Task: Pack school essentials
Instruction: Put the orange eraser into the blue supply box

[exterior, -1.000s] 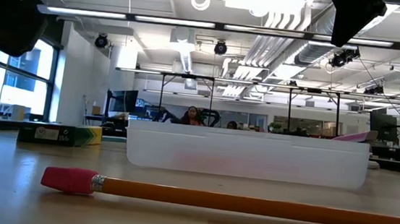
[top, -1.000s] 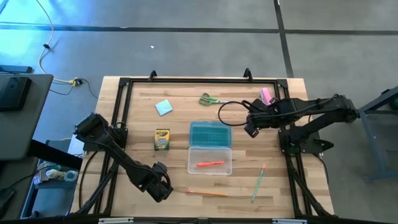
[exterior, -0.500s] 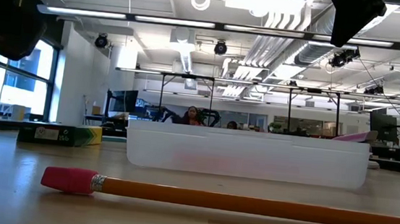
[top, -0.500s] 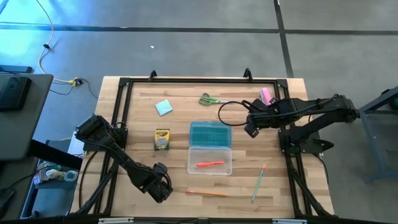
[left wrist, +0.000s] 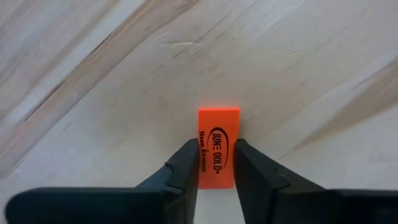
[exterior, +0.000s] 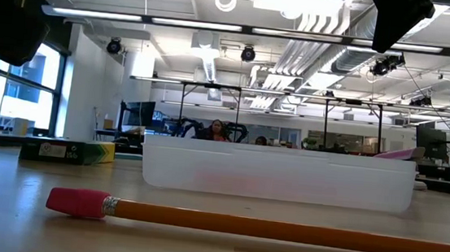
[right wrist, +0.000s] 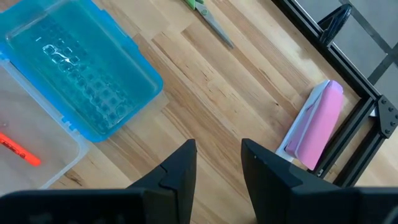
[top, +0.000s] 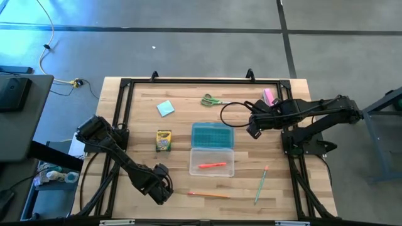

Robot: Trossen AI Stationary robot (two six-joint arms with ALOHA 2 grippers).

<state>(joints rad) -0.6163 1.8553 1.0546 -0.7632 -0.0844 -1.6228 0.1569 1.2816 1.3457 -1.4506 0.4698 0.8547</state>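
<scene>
Left gripper (top: 161, 188) low over the near-left part of the table (top: 144, 119); in its wrist view the fingers (left wrist: 186, 165) are pressed on either side of a small orange-red eraser (left wrist: 218, 146), which looks to be lying on the wood; clamped on it, not yet lifted as far as I can judge.

Moving right: light-blue pad (top: 166, 108) at the far left, crayon box (top: 164, 140) nearer, both loose; orange pencil (top: 208, 194) lying along the near edge just right of the left gripper.

Centre: clear case (top: 212, 162) open, teal lid (top: 212, 134) folded back; one orange-red pen (top: 212, 166) inside, so one item packed.

Scissors (top: 215, 100) at the far edge, green pencil (top: 260, 185) near right, both still out.

Right gripper (top: 254, 129) hovers just right of the lid, fingers (right wrist: 176, 168) parted, nothing between them; pink block (top: 269, 96) behind it.

Judgement: early stage; eraser in hand, six items left.
</scene>
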